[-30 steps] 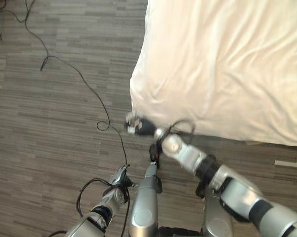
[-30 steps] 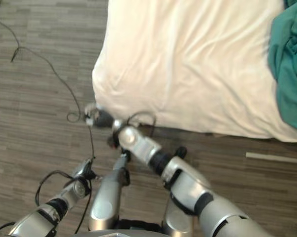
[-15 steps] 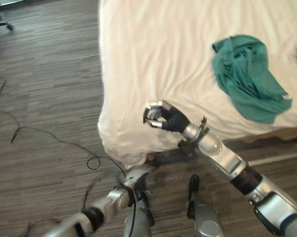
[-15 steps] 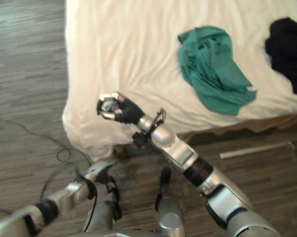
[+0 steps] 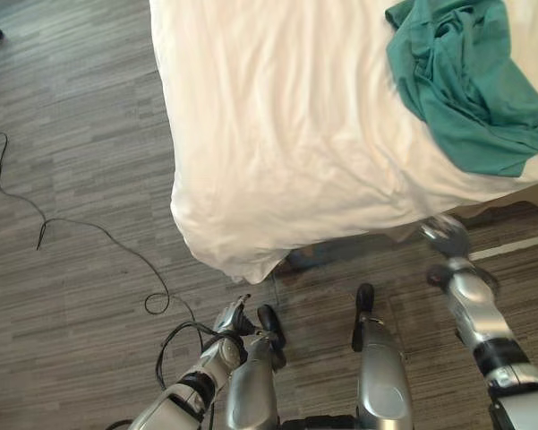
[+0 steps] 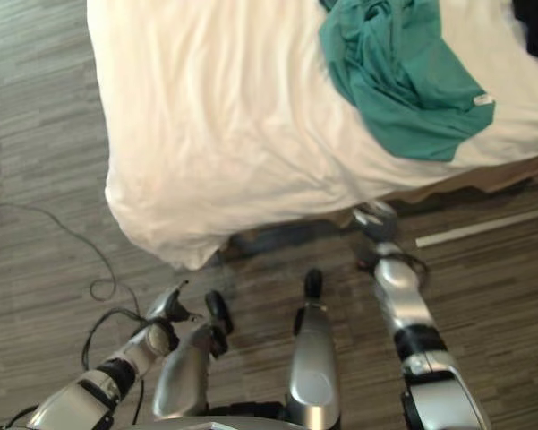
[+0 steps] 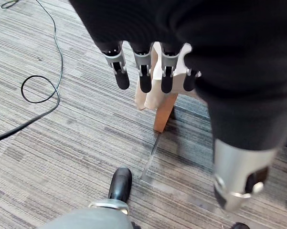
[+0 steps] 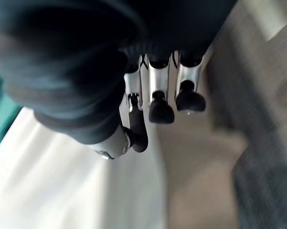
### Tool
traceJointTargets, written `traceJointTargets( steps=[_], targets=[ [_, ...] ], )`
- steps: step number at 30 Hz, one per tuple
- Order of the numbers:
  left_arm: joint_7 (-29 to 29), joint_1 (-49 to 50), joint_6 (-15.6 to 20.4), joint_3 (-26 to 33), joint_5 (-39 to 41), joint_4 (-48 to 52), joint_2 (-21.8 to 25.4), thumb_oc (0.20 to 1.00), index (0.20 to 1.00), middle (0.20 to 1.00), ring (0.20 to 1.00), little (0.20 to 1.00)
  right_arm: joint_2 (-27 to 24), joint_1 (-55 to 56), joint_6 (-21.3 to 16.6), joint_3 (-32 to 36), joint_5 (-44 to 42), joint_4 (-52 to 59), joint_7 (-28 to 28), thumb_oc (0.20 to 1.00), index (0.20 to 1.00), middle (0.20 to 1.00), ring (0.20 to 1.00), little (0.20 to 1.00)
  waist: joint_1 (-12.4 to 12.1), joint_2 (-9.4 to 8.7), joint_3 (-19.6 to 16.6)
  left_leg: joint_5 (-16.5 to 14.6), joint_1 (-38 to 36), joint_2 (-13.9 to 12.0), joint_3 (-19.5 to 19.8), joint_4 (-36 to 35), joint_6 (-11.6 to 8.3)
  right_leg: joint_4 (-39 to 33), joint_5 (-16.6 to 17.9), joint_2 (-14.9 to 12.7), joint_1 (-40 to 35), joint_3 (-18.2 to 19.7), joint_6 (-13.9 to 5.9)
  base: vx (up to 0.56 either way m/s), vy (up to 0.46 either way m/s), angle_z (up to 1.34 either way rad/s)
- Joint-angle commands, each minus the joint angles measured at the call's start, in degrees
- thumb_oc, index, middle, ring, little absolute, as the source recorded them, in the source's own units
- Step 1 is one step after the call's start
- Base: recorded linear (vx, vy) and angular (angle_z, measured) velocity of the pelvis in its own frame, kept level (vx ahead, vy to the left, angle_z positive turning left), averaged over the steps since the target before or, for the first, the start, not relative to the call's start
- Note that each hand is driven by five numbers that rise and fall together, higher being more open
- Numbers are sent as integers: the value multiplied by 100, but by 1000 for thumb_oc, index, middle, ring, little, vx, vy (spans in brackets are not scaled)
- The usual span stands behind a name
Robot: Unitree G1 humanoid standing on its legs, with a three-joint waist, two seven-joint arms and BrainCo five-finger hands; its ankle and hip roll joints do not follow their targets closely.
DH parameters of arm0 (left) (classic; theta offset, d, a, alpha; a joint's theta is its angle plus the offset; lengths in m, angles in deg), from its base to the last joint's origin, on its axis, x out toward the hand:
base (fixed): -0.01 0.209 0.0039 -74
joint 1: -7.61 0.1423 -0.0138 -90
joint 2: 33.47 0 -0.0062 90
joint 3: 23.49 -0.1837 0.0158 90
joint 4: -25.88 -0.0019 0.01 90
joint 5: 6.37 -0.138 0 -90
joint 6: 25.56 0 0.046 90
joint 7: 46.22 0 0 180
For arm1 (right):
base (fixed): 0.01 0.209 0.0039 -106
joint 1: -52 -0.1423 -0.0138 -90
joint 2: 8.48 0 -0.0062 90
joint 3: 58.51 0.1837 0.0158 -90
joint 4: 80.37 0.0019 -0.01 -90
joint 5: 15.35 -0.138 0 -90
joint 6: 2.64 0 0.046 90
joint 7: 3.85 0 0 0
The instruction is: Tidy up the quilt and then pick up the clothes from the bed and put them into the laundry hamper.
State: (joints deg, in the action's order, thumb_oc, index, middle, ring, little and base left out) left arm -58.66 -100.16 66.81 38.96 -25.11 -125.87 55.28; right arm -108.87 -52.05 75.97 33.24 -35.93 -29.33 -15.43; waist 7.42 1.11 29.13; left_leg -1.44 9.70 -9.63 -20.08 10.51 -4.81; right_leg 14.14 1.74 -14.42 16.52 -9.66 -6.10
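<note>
Grey wood-grain plank floor (image 5: 81, 296) fills the left half and the bottom of the frame, open and flat. We see one bed (image 5: 277, 134) across the upper right, its near corner hanging down at centre frame with the floor showing beneath the edge. A white quilt (image 6: 206, 134) covers it, soft and creased, with shallow folds running toward the corner and no bunching that we can make out. One teal garment (image 5: 465, 85) lies crumpled on the quilt at the upper right, thin fabric, its lower hem near the bed's front edge. One dark garment (image 6: 537, 22) shows at the top right corner, mostly cut off. A pale strip (image 6: 479, 228) lies on the floor at right, below the bed edge.

Left hand (image 7: 143, 71) sits low at the lower left of the frame over the floor, fingers straight and holding nothing. Right hand (image 8: 157, 95) is at right just below the bed's front edge, fingers drawn in, close by the quilt's hanging edge.
</note>
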Motion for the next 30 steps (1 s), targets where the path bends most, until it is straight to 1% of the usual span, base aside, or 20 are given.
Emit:
traceJointTargets(
  steps=[1,5,6,7,8,10,11,13,14,15,16,17,18,19,21,22,24,26,27,30],
  targets=[
    [98,280,0,91,-7,-222,79,1000,1000,1000,1000,1000,27,597,-130,238,-395,-223,-8,200,200,200,200,200,253,-288,-573,-638,-142,-419,103,734,-279,255,-160,-582,-2,23,-760,118,39,-12],
    [216,470,-52,438,267,-531,56,1000,1000,1000,1000,1000,238,1163,98,341,-245,-1124,169,200,200,200,200,200,419,-366,-857,-535,-643,-248,-92,253,-266,-32,51,-488,-333,-46,-806,138,12,-23],
    [242,528,-65,526,353,-615,34,1000,1000,1000,1000,1000,341,1245,182,275,-133,-1408,214,416,416,416,416,416,453,-377,-917,-467,-836,-250,-227,73,-262,-32,146,-473,-358,-127,-818,130,6,-28],
    [287,715,-53,629,534,-697,-23,1000,1000,1000,1000,1000,507,1394,328,76,77,-1696,326,1000,1000,1000,1000,1000,421,-354,-1055,-380,-1242,-297,-612,-254,-256,133,321,-644,-360,-856,-793,280,47,-48],
    [346,882,-64,732,673,-774,-90,1000,1000,1000,1000,1000,667,1447,459,-196,325,-1964,424,1000,1000,1000,1000,1000,333,-291,-1250,-348,-1576,-304,-868,-564,-264,304,195,-708,-483,-1734,-761,250,43,-98],
    [347,899,-62,737,677,-771,-88,1000,1000,1000,1000,1000,667,1449,455,-209,329,-1974,424,1000,1000,1000,1000,1000,334,-290,-1241,-339,-1622,-307,-881,-600,-274,314,176,-697,-505,-1732,-761,143,-12,-173],
    [393,1040,-78,917,916,-893,-199,1000,1000,1000,1000,1000,915,1483,511,-450,577,-2228,432,1000,1000,1000,1000,1000,217,-300,-1495,-231,-1852,-338,-1191,-763,-259,343,130,-664,-602,-2494,-567,176,-127,-127],
    [414,1069,-50,980,978,-959,-267,1000,1000,1000,1000,1000,1072,1504,553,-618,648,-2488,458,1000,1000,1000,1000,1000,221,-334,-1688,-270,-2007,-412,-1404,-687,-270,73,-19,-427,-721,-2556,-430,192,-218,-120],
    [423,1066,-32,910,928,-972,-297,1000,1000,1000,1000,1000,1127,1496,594,-691,643,-2590,474,1000,1000,1000,1000,1000,288,-336,-1756,-215,-2051,-467,-1425,-552,-310,-45,-113,-240,-779,-2397,-325,183,-259,-141],
    [433,1052,-4,891,889,-980,-329,1000,1000,1000,1000,1000,1171,1453,582,-792,644,-2635,502,1000,1000,1000,1000,1000,235,-300,-1797,51,-2024,-749,-1550,-52,-493,-202,-337,55,-898,-2369,-147,342,-440,-133],
    [332,1034,1,883,960,-924,-368,1000,1000,1000,1000,1000,1217,1410,582,-1095,803,-2588,499,1000,1000,1000,1000,1000,36,-358,-1772,857,-1782,-1148,-1124,1411,-734,-497,-669,536,-1230,-2131,168,271,-396,-150],
    [325,1033,1,883,964,-925,-361,1000,1000,1000,1000,1000,1227,1408,584,-1098,804,-2584,493,1000,1000,1000,1000,1000,21,-334,-1752,873,-1739,-1258,-1074,1528,-824,-535,-695,631,-1255,-2130,224,266,-383,-224],
    [273,1064,-17,911,1029,-911,-393,1000,1000,1000,1000,1000,1226,1331,631,-1244,884,-2571,522,1000,1000,1000,1000,1000,-95,-410,-1727,1113,-1542,-1315,-632,2156,-855,-752,-762,835,-1444,-1931,357,115,-207,-216],
    [211,1045,5,960,1207,-862,-425,1000,1000,1000,1000,1000,1244,1302,673,-1382,955,-2590,535,1000,1000,1000,1000,1000,-259,-633,-1715,1021,-1171,-947,-178,2583,-562,-989,-629,841,-1577,-1641,455,204,-164,-262],
    [105,984,152,1102,1621,-685,-441,1000,1000,1000,1000,1000,1292,1196,742,-1608,1066,-2673,578,1000,1000,1000,1000,1000,-573,-846,-1656,453,-438,138,948,2950,-257,-1194,-514,915,-1750,-778,395,243,-14,-234],
    [112,927,259,1083,1731,-625,-445,1000,1000,1000,1000,1000,1323,1093,759,-1736,1160,-2740,626,1000,1000,1000,1000,1000,-704,-826,-1627,310,-390,255,1255,2792,-233,-1321,-503,999,-1844,-425,294,249,83,-219],
    [76,832,331,1058,1819,-573,-447,1000,1000,1000,1000,1000,1325,921,753,-1915,1259,-2793,663,1000,1000,1000,1000,1000,-849,-719,-1634,283,-429,136,1589,2093,-195,-1520,-524,1021,-2029,21,173,330,149,-292],
    [133,801,374,993,1764,-532,-458,1000,1000,1000,1000,1000,1328,871,719,-1963,1326,-2757,688,1000,1000,1000,1000,1000,-885,-707,-1679,231,-471,139,1645,1500,-146,-1633,-489,994,-2128,222,84,380,144,-192],
    [165,816,428,969,1711,-479,-406,1000,1000,1000,1000,1000,1321,780,685,-2081,1431,-2652,735,1000,1000,1000,1000,1000,-937,-576,-1747,135,-386,272,1790,442,-155,-1794,-558,1076,-2330,623,-32,482,226,-138],
    [177,853,434,883,1588,-531,-408,1000,1000,1000,1000,1000,1312,796,630,-2058,1439,-2548,767,1000,1000,1000,1000,1000,-984,-396,-1785,796,-316,109,1352,-778,-311,-1880,-767,1085,-2658,863,-69,536,236,-110]
  ],
)
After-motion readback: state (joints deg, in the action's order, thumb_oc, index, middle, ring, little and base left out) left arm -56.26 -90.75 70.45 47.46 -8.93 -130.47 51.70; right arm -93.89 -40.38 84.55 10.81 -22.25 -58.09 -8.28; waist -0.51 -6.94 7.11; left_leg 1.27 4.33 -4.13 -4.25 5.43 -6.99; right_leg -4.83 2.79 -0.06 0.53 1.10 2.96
